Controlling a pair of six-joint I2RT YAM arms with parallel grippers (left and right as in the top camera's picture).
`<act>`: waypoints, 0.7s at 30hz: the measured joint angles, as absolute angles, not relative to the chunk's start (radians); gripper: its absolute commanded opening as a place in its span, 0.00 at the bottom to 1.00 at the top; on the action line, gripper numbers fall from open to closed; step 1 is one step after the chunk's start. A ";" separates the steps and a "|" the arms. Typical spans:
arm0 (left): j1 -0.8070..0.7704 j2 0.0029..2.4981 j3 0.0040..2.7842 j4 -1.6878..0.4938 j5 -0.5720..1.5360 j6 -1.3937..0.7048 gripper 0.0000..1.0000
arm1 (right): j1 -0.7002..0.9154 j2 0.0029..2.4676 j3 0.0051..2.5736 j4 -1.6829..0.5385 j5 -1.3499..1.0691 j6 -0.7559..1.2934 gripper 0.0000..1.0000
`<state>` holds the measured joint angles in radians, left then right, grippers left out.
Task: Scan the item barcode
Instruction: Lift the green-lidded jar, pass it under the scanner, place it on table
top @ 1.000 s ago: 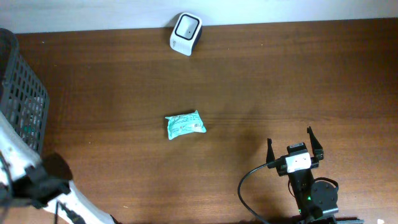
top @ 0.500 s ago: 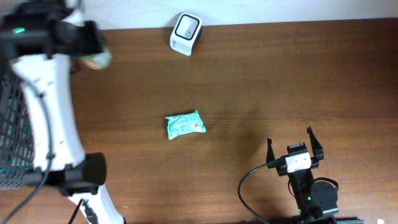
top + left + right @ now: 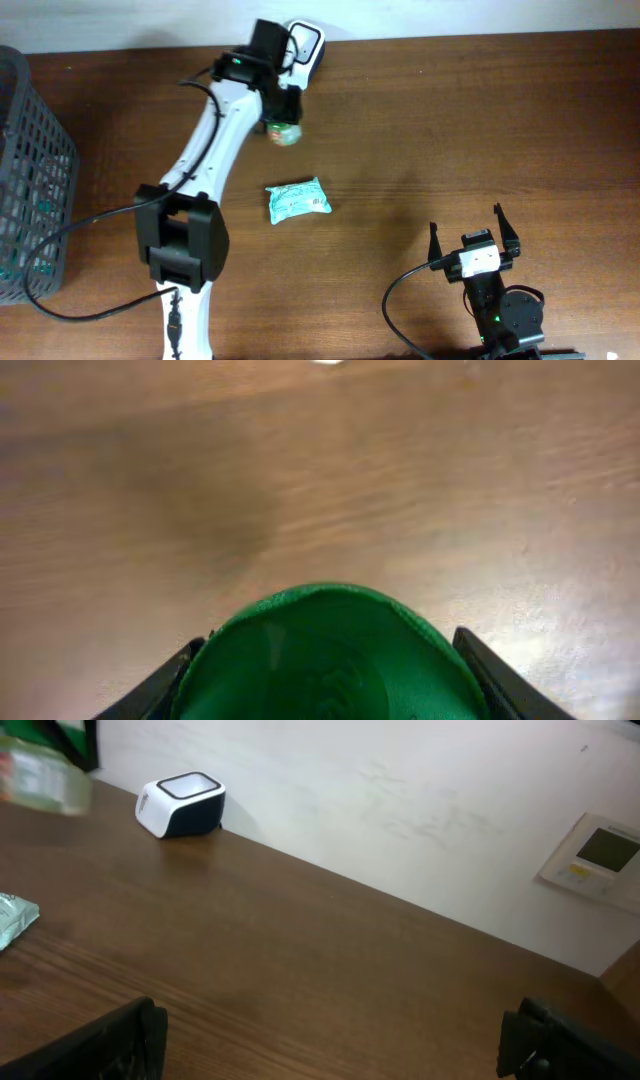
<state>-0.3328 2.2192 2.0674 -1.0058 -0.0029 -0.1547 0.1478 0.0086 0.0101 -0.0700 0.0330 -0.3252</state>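
— The left arm has swung over from the basket side since a moment ago. Its left pincer (image 3: 283, 122) now sits right by the scanner (image 3: 300, 47).

— Holding what?

— One green-topped item (image 3: 285, 133). In the wrist view the item (image 3: 325, 650) fills the gap between the two fingers (image 3: 150, 690), pinched from both sides, just in front of the scanner and above the table (image 3: 450, 120).

— How many other things?

— One scanner, one teal packet (image 3: 298, 200) lying mid-table, well apart from the pincer, and one basket (image 3: 35, 150) at the left edge. A few teal bits show through its mesh; I can't tell what they are.

— And the other arm?

— The right pincer (image 3: 468, 236) rests near the front edge, fingers spread wide, holding nothing.
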 measured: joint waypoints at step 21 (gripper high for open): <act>-0.614 2.248 1.910 -0.827 0.004 -0.204 0.99 | 0.148 0.009 0.010 -0.070 0.033 -0.326 0.99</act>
